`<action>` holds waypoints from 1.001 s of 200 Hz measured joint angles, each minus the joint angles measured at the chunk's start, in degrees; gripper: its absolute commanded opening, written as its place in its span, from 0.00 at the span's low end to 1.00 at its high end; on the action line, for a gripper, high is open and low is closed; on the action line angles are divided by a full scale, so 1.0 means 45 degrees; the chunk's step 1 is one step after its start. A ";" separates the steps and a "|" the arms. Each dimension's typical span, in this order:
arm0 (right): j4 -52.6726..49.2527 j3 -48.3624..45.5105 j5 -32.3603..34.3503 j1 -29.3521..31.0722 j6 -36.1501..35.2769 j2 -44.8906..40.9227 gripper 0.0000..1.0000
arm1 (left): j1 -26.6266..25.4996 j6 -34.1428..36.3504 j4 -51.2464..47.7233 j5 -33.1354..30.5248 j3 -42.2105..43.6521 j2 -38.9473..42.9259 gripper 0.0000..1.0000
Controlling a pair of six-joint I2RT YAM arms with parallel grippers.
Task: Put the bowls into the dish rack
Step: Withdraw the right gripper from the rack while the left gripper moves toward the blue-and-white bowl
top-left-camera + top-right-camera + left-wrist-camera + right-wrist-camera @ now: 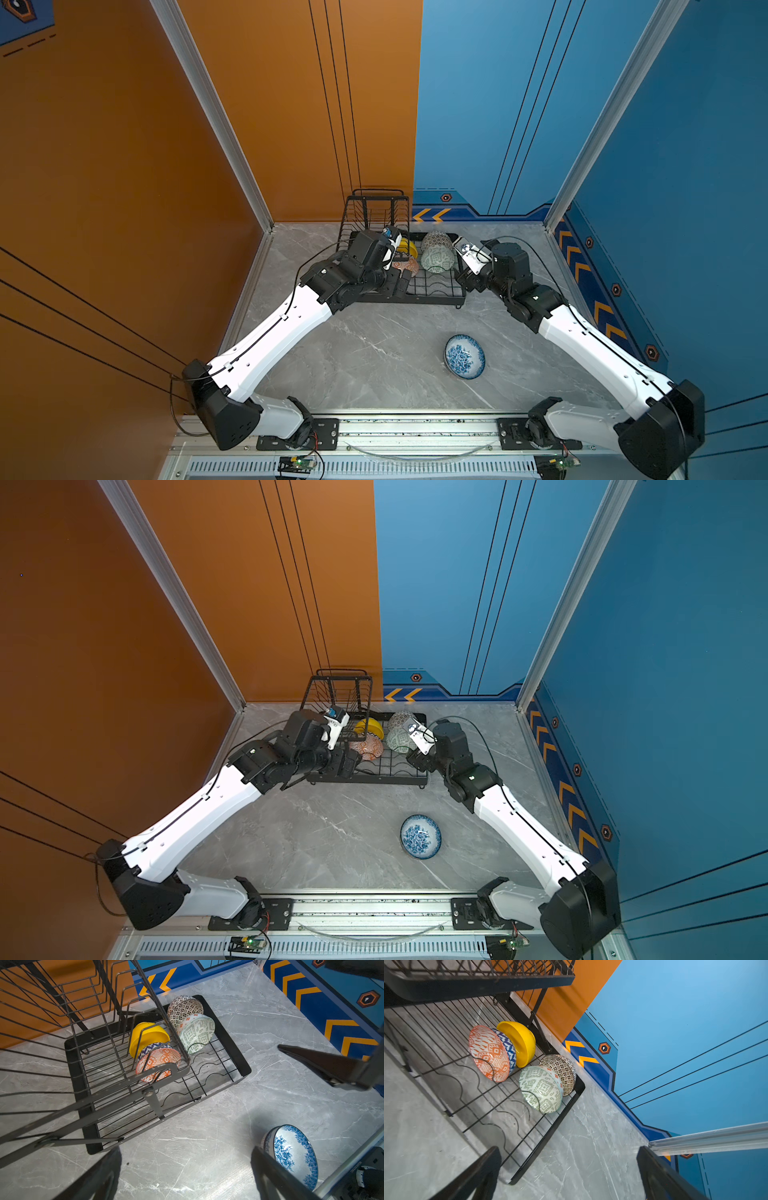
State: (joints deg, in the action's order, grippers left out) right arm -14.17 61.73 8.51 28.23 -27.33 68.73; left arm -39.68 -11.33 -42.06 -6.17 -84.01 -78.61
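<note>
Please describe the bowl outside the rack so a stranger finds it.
Find the black wire dish rack at the back of the grey table. In front of it, one bowl lies alone. Only it has blue flowers on white.

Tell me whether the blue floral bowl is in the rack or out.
Out. The blue floral bowl sits on the grey table, clear of the dish rack.
</note>
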 measured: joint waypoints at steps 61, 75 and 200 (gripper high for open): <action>-0.5819 0.4799 -0.0573 -0.0204 0.3881 0.0797 1.00 | -0.0486 -0.0010 0.0000 -0.0112 0.0369 0.0189 0.98; -0.6844 0.5503 -0.0627 -0.0257 0.4376 0.1384 1.00 | -0.0704 -0.0053 0.0010 -0.0160 0.0510 0.0199 0.98; -0.8947 0.5289 -0.0505 -0.0369 0.5765 0.2001 1.00 | -0.4027 -0.1928 0.1166 -0.0986 0.3570 0.0622 0.98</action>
State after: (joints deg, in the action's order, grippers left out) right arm -54.43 85.54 6.24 26.57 -1.39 77.73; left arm -57.80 -20.01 -36.82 -10.61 -67.94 -75.81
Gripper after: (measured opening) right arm 0.999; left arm 0.978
